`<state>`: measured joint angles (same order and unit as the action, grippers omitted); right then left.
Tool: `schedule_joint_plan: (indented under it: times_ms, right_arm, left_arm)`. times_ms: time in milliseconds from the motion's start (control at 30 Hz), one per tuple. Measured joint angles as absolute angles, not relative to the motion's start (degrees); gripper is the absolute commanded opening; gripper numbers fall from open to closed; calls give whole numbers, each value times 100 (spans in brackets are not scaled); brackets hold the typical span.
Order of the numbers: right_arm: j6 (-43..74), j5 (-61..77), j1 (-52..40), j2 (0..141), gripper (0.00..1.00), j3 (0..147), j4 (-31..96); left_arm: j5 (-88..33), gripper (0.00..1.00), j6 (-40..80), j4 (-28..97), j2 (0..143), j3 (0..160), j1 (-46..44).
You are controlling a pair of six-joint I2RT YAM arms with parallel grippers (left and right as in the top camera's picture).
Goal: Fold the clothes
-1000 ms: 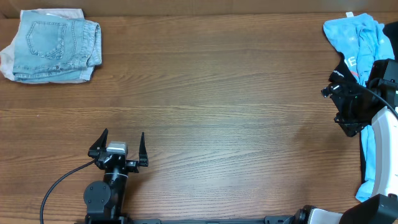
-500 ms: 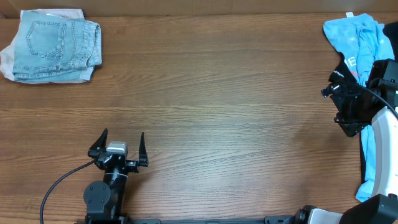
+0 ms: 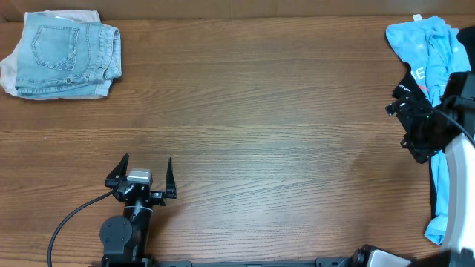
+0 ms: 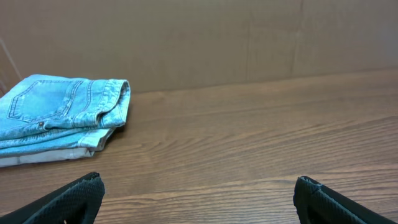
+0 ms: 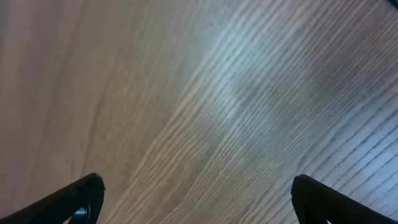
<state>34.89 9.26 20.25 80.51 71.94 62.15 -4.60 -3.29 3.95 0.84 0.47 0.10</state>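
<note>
- Folded denim shorts (image 3: 68,55): lie at the far left corner of the table (image 3: 260,111), stitched back pocket facing up, resting on a pale beige garment (image 3: 9,73) that shows along their left and near edges.
- Left gripper (image 3: 147,162): sits at the near left edge, well apart from the shorts. Its fingers are spread wide and hold nothing. In the left wrist view the shorts appear ahead and to the left.
- Sky-blue T-shirt (image 3: 427,44): lies crumpled at the far right corner, just beside the right arm. It carries a white print that is too small to read, and a small white tag at its far edge shows no readable writing.
- Right gripper (image 5: 196,190): its fingers are spread wide and empty. Its wrist view shows only bare wood grain between the two fingertips.
</note>
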Motion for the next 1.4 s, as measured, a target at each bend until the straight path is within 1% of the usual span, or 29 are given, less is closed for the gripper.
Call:
schedule_joint_plan:
  times_ms: [200, 333, 433, 500, 600, 667, 833, 1033, 1200, 1400]
  right_arm:
    - [3481, 902, 1970, 7078, 100, 7194, 6226]
    - [3452, 749, 1675, 6460, 100, 7194, 6296]
    - [3450, 587, 1282, 6016, 100, 7046, 5730]
    - [3446, 436, 882, 5579, 100, 6702, 5046]
    - [3433, 257, 370, 4722, 100, 5760, 4176]
    - [3433, 189, 211, 4278, 100, 5157, 3728]
    - [3356, -30, 71, 3236, 100, 3262, 2596]
    - [2724, -16, 71, 2274, 100, 1566, 1527]
    - [2340, 21, 71, 1605, 100, 1002, 899]
    - [1852, 104, 69, 1133, 100, 801, 854]
  left_arm:
    - [-462, 100, -329, 395, 86, 47, 12]
    - [-460, 100, -329, 395, 84, 47, 10]
    - [-460, 100, -329, 392, 84, 47, 10]
    - [-460, 100, -329, 392, 84, 47, 10]
    - [-458, 100, -329, 395, 84, 47, 10]
    - [-458, 100, -329, 395, 84, 47, 10]
    - [-443, 100, -329, 395, 84, 47, 10]
    - [-443, 100, -329, 397, 84, 47, 12]
    - [-443, 100, -329, 397, 84, 47, 10]
    - [-443, 100, -329, 397, 84, 47, 10]
